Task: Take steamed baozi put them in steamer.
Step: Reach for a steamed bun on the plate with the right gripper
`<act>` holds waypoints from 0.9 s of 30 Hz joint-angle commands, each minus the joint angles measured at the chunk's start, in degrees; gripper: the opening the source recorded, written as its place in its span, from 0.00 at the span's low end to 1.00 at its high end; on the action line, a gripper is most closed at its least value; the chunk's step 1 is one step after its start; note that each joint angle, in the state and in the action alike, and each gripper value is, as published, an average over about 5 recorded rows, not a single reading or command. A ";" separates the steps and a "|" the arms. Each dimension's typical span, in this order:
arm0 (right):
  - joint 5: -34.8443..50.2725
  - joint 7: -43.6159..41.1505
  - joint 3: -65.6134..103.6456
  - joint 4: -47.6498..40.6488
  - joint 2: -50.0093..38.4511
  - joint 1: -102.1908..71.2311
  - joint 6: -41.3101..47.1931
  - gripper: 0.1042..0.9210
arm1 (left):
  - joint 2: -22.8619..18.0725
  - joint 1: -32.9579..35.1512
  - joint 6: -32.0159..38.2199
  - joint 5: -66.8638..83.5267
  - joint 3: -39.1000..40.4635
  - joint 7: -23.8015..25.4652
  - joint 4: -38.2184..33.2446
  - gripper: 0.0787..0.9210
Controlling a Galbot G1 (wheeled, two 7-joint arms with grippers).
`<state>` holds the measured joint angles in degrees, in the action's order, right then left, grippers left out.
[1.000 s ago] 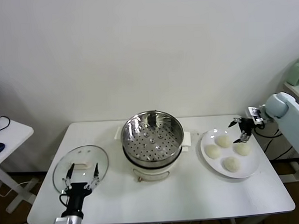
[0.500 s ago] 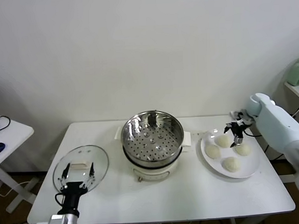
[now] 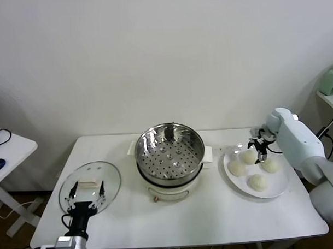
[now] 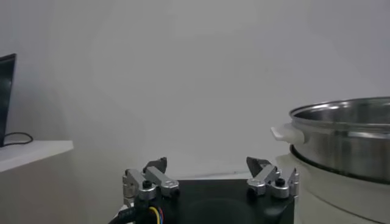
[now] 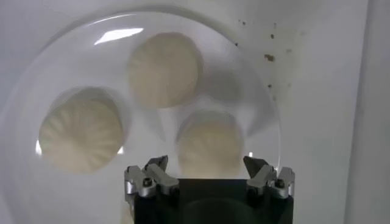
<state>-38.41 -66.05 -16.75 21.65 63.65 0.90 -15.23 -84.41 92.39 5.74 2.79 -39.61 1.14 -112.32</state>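
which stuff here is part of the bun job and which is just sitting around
In the job: four steamed baozi on the plate; the steamer; the right gripper, jaws open above the buns.

Lying about: glass lid; left gripper, idle by the lid.

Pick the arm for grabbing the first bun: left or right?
Right. The right gripper hangs open directly over the buns on the plate. The left gripper sits open by the glass lid, with the steamer between it and the plate.

Four steamed baozi (image 3: 248,156) on one plate (image 3: 277,190), one steamer (image 3: 169,150), one glass lid (image 3: 90,183), two hands
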 commanded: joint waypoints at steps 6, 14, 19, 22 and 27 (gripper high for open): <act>-4.42 2.27 3.14 -2.80 1.80 0.05 -0.66 0.88 | -0.21 0.28 0.05 -0.07 -0.05 0.00 0.36 0.88; -4.98 2.30 3.43 -2.89 1.67 0.03 -0.63 0.84 | -0.34 0.70 0.31 -0.05 -0.15 -0.07 0.31 0.88; -4.90 2.29 3.65 -2.80 1.53 -0.08 -0.70 0.80 | -0.44 0.78 0.34 -0.06 -0.16 -0.12 0.15 0.88; -4.86 2.30 3.77 -2.70 1.44 -0.13 -0.74 0.78 | -0.49 0.89 0.31 -0.10 -0.15 -0.13 0.02 0.88; -4.86 2.15 3.79 -2.19 1.29 -0.27 -0.84 0.77 | -0.59 1.05 0.28 -0.22 -0.11 -0.15 -0.12 0.88</act>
<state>-42.88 -64.01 -13.27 19.42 64.80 0.63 -15.99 -84.90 93.30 6.05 2.69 -39.75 0.99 -112.33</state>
